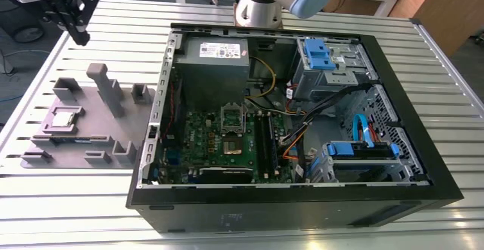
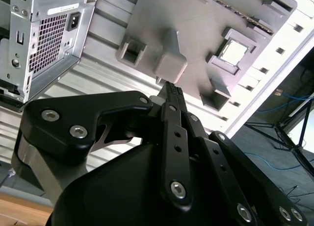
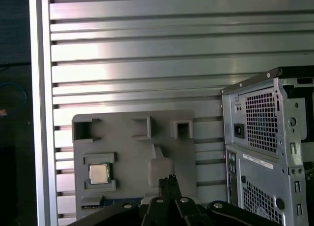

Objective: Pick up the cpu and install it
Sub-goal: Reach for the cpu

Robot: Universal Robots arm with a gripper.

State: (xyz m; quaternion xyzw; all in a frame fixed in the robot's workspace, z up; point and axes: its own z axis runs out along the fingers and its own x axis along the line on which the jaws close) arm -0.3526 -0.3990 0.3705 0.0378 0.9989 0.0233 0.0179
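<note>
Small flat square silver-topped cpu (image 1: 64, 118) sits in a recess of the grey plastic fixture tray (image 1: 94, 119) at the exterior view's left, probably light, stiff, fragile, best pinched by opposite edges; black gripper (image 1: 79, 34) hangs upper left, fingertips pressed together, empty.

Air above grey holder plate (image 1: 102, 131) open; hand (image 1: 79, 34) hangs well clear over it. Tall post (image 1: 106, 88) and low blocks rise from plate beside cpu (image 1: 64, 118) pocket. Computer case (image 1: 155, 108) walls off plate's side toward the exterior view's right; opposite side bare worktop (image 1: 30, 80).
</note>
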